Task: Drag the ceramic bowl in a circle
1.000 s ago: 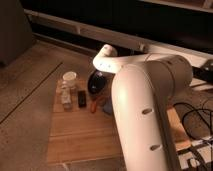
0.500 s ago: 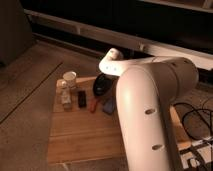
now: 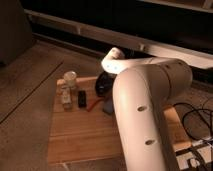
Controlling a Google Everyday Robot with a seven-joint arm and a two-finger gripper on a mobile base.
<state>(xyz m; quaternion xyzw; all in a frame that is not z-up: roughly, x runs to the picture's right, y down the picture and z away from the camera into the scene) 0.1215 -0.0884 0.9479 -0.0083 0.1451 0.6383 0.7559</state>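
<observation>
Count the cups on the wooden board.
1: a white cup at the wooden board's far-left corner, left of the ceramic bowl. The arm hides the tool and may hide more.

I count, on one wooden board (image 3: 75, 137): one ceramic bowl (image 3: 103, 85), one white cup (image 3: 70, 78), one blue-grey packet (image 3: 108, 106), one black block (image 3: 81, 97), one pale jar (image 3: 65, 95). One arm (image 3: 145, 100); one gripper, hidden behind it near the bowl.

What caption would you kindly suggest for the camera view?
White robot arm reaches over a wooden board; its gripper sits at the round, dark, glossy ceramic bowl.
</observation>
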